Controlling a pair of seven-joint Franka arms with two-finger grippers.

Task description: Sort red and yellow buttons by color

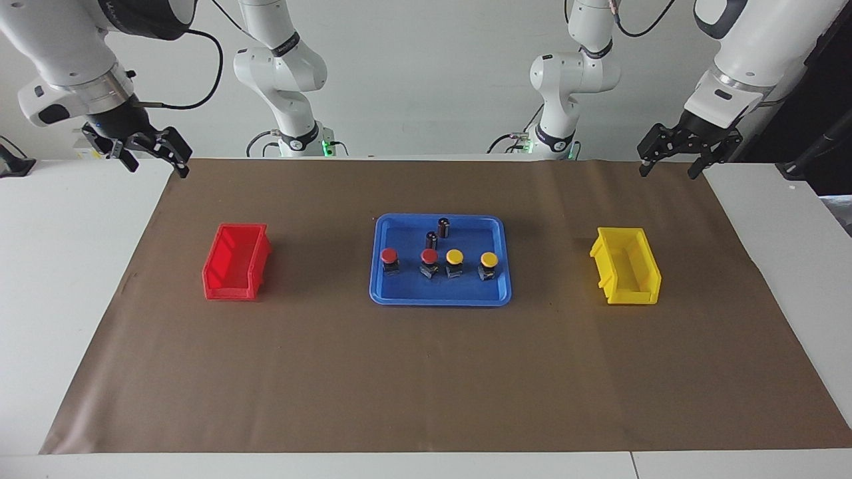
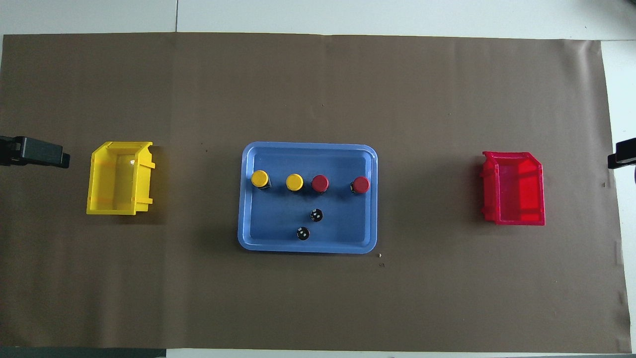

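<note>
Buttons (image 1: 439, 263) standing in one row in blue tray (image 1: 440, 295), mid worktop, well apart from both pincers. Two red buttons (image 1: 389, 261) toward right pincer's end, two yellow buttons (image 1: 489, 265) toward left pincer's end. All four upright on black bodies, none touched.

Right pincer (image 1: 154, 159) hanging in the air over the paper's side edge at its own end of the worktop (image 1: 60, 266), tilted down, fingers spread apart, holding nothing. Left pincer (image 1: 669, 161) hanging the same way over the other side edge, fingers spread apart too, holding nothing. Both arms waiting, bent at the elbow, up high. From above, only dark tips peeking in at each side edge.

No words or labels clear enough to read.

Red bin (image 1: 236, 263) on brown paper (image 1: 426, 372), between right pincer and tray, nearest to that pincer. Yellow bin (image 1: 627, 266) between left pincer and tray, nearest to that pincer. Two dark cylinders (image 1: 437, 234) with silver tops in the tray as well, nearer to the robots than the row of buttons, standing between robot bases and buttons. Nothing else in the way.
</note>
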